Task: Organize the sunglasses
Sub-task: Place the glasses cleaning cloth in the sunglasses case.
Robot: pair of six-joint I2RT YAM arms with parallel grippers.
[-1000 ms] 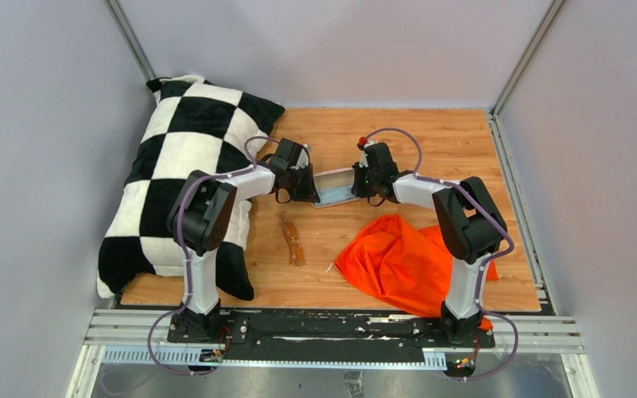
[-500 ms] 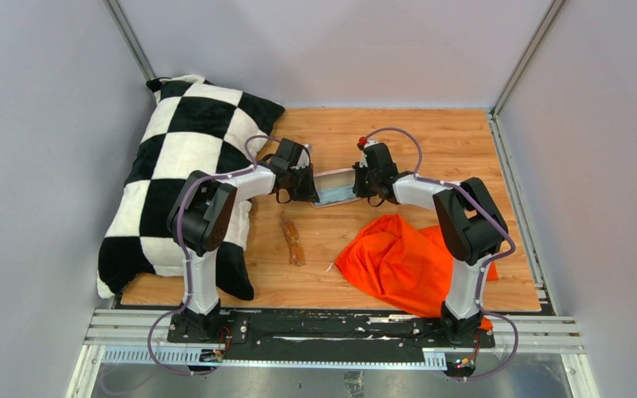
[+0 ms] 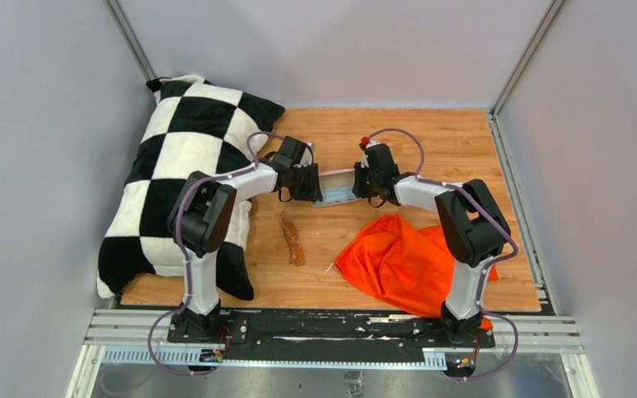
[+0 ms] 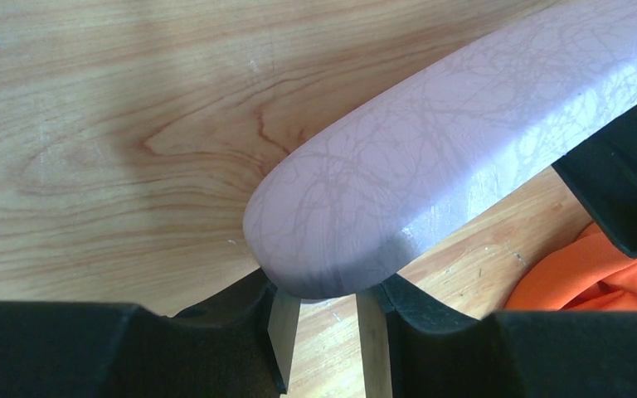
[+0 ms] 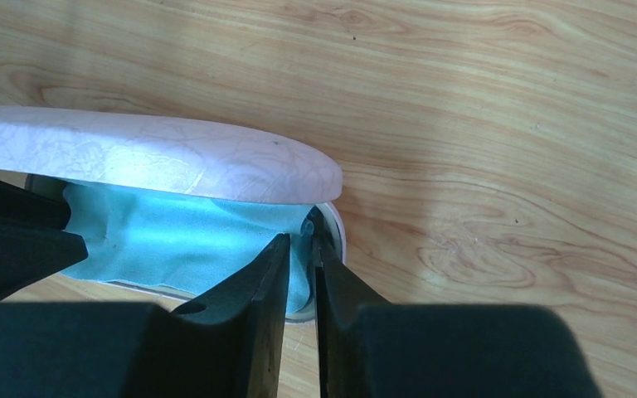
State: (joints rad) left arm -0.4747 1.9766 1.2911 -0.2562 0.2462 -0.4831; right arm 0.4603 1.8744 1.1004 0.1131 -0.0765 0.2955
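Note:
The amber-brown folded sunglasses (image 3: 293, 240) lie on the wooden table, in front of both grippers and apart from them. The pale pink case (image 3: 336, 186) stands open between the grippers, with a light blue cloth (image 5: 174, 232) inside it. My left gripper (image 3: 313, 184) is part open around the left end of the case's lid (image 4: 464, 141), which sits between its fingers (image 4: 286, 327). My right gripper (image 3: 357, 184) is starting to open on the right end of the lower shell's rim (image 5: 336, 232), releasing the cloth with it. The lid (image 5: 149, 153) hangs open above the cloth.
A crumpled orange cloth (image 3: 398, 257) lies at the front right beside the right arm and shows in the left wrist view (image 4: 597, 274). A black-and-white checked pillow (image 3: 182, 157) fills the left side. Grey walls close in the table.
Both grippers have begun to open with the case still between them. The sunglasses have not moved.

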